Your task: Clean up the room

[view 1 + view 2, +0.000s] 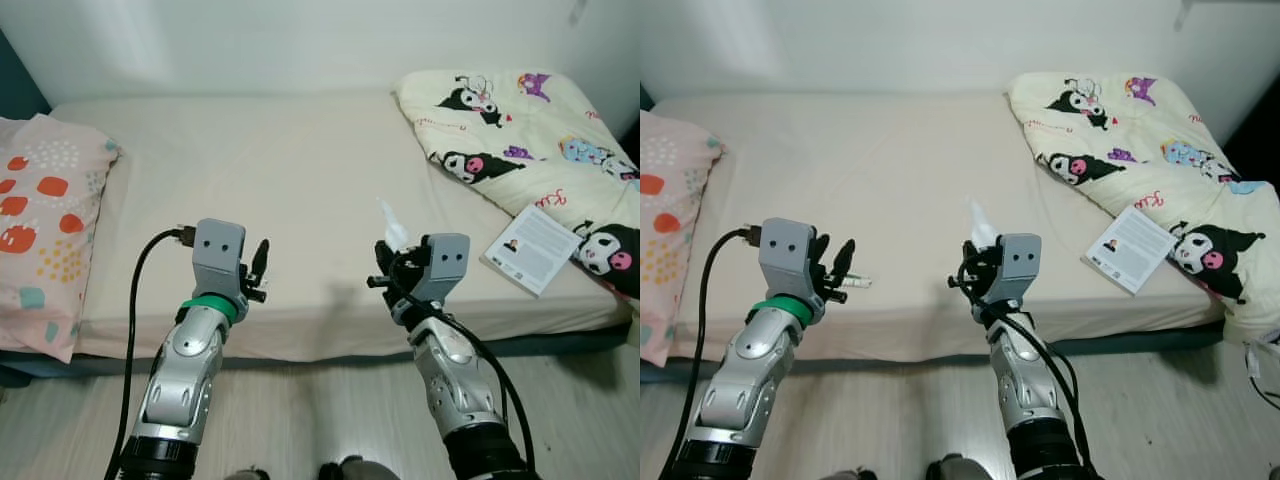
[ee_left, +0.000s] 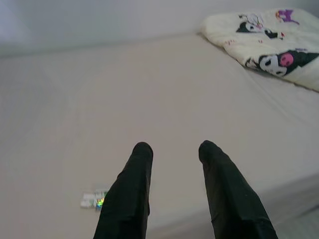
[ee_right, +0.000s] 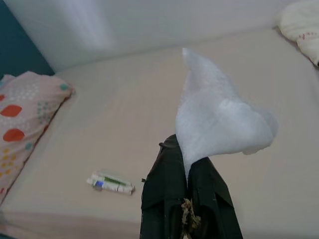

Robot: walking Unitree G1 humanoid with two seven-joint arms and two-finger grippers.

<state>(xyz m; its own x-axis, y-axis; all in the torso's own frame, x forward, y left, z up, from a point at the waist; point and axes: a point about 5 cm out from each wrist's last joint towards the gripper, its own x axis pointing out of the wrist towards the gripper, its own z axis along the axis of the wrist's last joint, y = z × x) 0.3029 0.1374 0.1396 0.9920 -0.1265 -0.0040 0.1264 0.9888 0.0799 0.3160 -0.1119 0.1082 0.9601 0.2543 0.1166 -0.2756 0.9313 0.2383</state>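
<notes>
My right gripper [image 3: 185, 160] is shut on a crumpled white tissue [image 3: 214, 119] and holds it high above the front part of the beige bed [image 1: 280, 170]; the tissue [image 1: 390, 224] sticks up from the fingers. My left gripper [image 2: 175, 148] is open with nothing between its fingers, and hovers over the bed's front edge [image 1: 257, 270]. A small white and green tube [image 3: 110, 182] lies on the sheet near that edge, well below the left fingers [image 1: 858, 283].
A white booklet [image 1: 533, 247] lies on the bed at the right, against a cream cartoon-print blanket [image 1: 520, 120]. A pink spotted pillow [image 1: 45, 220] lies at the left end. Pale wooden floor [image 1: 320, 410] runs below the bed edge.
</notes>
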